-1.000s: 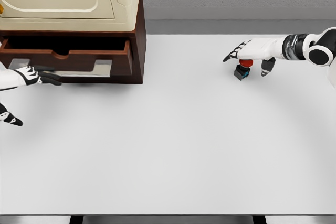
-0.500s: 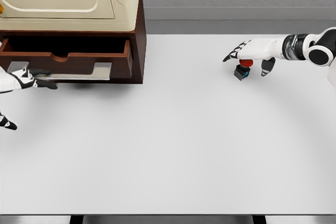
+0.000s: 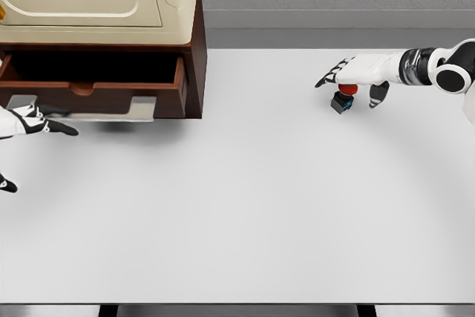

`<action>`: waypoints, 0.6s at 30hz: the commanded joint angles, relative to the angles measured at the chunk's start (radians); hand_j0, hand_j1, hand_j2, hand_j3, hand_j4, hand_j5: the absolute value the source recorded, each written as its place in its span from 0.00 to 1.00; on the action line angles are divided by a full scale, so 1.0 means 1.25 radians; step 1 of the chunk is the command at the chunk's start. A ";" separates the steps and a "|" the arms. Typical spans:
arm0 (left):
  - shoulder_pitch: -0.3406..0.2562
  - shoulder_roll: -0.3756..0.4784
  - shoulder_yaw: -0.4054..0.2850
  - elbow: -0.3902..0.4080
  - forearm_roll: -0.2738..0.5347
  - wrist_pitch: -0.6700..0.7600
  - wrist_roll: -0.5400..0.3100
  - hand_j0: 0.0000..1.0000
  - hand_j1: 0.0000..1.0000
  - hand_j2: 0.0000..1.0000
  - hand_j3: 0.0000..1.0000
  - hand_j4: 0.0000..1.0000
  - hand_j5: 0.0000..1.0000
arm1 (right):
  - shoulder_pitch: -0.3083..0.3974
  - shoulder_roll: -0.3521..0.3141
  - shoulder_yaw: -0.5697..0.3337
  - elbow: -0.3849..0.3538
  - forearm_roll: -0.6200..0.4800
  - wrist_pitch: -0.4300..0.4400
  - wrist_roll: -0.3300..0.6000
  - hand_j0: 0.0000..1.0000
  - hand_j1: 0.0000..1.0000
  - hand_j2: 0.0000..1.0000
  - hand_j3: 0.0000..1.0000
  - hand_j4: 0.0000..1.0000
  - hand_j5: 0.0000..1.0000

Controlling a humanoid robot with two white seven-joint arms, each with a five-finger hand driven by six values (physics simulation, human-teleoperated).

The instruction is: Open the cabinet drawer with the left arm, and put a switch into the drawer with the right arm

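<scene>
Switch under the right hand, drawer pulled out

Switch (image 3: 342,99) sits on the white worktop (image 3: 252,198) at the far right, directly beneath the right hand (image 3: 355,73). That hand reaches in from the right edge, palm down, with its fingers (image 3: 329,76) spread out to the left and the thumb (image 3: 378,94) hanging down just beside the switch on its right. The red cap of the switch touches, or nearly touches, the underside of the palm; the fingers are not wrapped round it, so the hand is loose and grips nothing. The switch leans: its red cap is up and to the right, its dark body with a blue patch down and to the left, so its long axis runs on a slant rather than upright.

At the left edge the left hand (image 3: 30,122) shows only in part, fingers stretched out toward the right and hooked on the drawer's handle, pulling the drawer open.

The drawer stands pulled out from the dark brown cabinet (image 3: 194,64), whose upper part is cream. Its inside is in deep shadow and nothing can be made out in it. A pale metal handle (image 3: 104,109) runs along the lower front of the drawer.
</scene>
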 commanded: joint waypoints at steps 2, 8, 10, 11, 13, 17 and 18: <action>0.000 0.011 -0.007 -0.023 0.036 0.000 -0.002 1.00 1.00 1.00 1.00 1.00 1.00 | 0.000 -0.001 0.002 0.000 -0.003 0.002 0.000 1.00 1.00 1.00 1.00 1.00 1.00; -0.001 0.027 -0.008 -0.033 0.041 0.000 -0.002 1.00 1.00 1.00 1.00 1.00 1.00 | -0.001 -0.001 0.002 0.000 -0.003 0.002 0.000 1.00 1.00 1.00 1.00 1.00 1.00; 0.000 0.032 -0.012 -0.041 0.045 0.000 -0.002 1.00 1.00 1.00 1.00 1.00 1.00 | 0.000 -0.001 0.002 0.000 -0.004 0.002 0.000 0.96 0.96 0.96 0.96 0.96 0.96; -0.001 0.036 -0.012 -0.041 0.046 0.000 -0.002 1.00 1.00 1.00 1.00 1.00 1.00 | -0.001 -0.001 0.002 0.000 -0.003 0.002 0.000 0.94 0.94 0.94 0.94 0.94 0.94; -0.001 0.045 -0.013 -0.052 0.046 0.000 -0.002 1.00 1.00 1.00 1.00 1.00 1.00 | 0.000 0.001 0.002 0.000 -0.004 0.002 0.000 0.85 0.85 0.85 0.85 0.85 0.85; -0.001 0.048 -0.012 -0.052 0.057 0.000 -0.002 1.00 1.00 1.00 1.00 1.00 1.00 | 0.000 0.001 0.003 0.000 -0.004 0.002 0.000 0.90 0.90 0.90 0.90 0.90 0.90; -0.001 0.050 -0.012 -0.052 0.058 0.000 -0.002 1.00 1.00 1.00 1.00 1.00 1.00 | 0.000 0.001 0.003 0.000 -0.004 0.002 0.000 0.90 0.90 0.90 0.90 0.90 0.90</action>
